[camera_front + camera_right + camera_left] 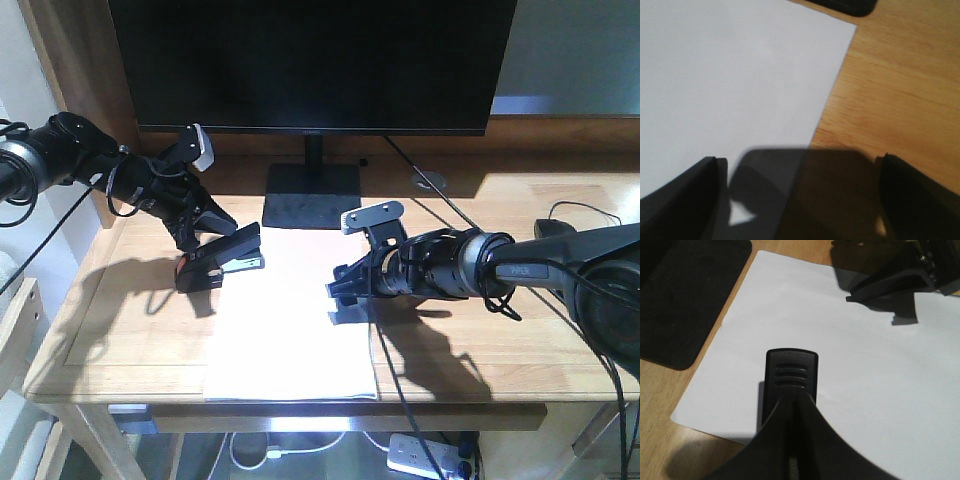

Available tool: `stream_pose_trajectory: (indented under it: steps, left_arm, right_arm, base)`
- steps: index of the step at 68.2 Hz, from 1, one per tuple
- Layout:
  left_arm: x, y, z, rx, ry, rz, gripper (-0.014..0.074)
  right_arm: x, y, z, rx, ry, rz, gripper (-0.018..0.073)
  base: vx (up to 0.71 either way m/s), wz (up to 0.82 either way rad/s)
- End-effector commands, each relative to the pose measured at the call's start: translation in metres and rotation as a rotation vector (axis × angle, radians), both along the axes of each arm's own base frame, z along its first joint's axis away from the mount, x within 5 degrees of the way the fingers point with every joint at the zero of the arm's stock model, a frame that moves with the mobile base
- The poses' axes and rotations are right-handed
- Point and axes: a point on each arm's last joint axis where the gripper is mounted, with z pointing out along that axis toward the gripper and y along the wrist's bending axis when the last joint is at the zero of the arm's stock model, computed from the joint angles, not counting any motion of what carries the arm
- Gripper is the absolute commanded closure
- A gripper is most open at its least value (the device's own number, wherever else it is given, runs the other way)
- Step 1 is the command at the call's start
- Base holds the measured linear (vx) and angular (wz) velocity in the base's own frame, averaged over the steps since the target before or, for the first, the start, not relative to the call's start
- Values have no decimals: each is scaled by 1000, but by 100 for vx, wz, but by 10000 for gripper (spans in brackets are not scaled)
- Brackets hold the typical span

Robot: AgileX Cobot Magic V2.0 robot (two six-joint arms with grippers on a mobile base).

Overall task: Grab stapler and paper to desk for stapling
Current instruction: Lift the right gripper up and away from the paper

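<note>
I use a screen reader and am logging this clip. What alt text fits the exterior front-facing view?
The left gripper holds a black stapler at the far left corner of white paper lying on a wooden desk. The right gripper is open at the paper's right edge, with a dark monitor behind.

The paper [290, 330] is bare across its middle and front half, so it is open from above. At the paper's back left corner, the stapler [222, 262] and the left end effector [203, 243] clamped on it block the way. The right end effector [342, 298], fingers spread, straddles the paper's right edge. Behind the paper, the monitor base [312, 195] and the screen [310, 60] overhead close off the back. Right of the paper, cables [440, 196] cross the table [130, 330]. Left of the paper, the wood lies free.
</note>
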Motion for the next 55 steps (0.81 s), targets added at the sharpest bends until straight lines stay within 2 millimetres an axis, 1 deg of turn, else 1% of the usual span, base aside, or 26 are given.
stream_pose_trajectory:
  steps: [1, 10, 22, 28, 33, 38, 44, 55]
  left_arm:
    - [-2, -5, 45, -66, -86, 5, 603]
    - [-2, -5, 45, -66, -86, 5, 603]
    - [-2, -5, 45, -66, -86, 5, 603]
    - [-2, -5, 45, -66, -86, 5, 603]
    - [-2, -5, 45, -66, -86, 5, 603]
    - [-2, -5, 45, -66, -86, 5, 603]
    - [-2, -5, 45, -66, -86, 5, 603]
    - [-2, -5, 45, -66, -86, 5, 603]
  right_arm:
    - [7, -1, 49, 9, -113, -9, -39]
    - [6, -3, 72, 5, -161, -5, -22]
    - [1, -6, 113, 24, -246, -6, -18]
    - [-7, -9, 133, 44, -282, -3, -18]
    - [-19, -11, 148, 77, -308, 25, -18]
    - [-34, -13, 159, 107, -325, 58, -18]
    - [-56, -19, 175, 120, -356, 100, -18]
    - [-96, -35, 199, 138, -402, 105, -18]
  base:
    - [0, 0]
    - [0, 0]
    - [0, 0]
    - [0, 0]
    - [0, 0]
    - [0, 0]
    - [0, 0]
    - [0, 0]
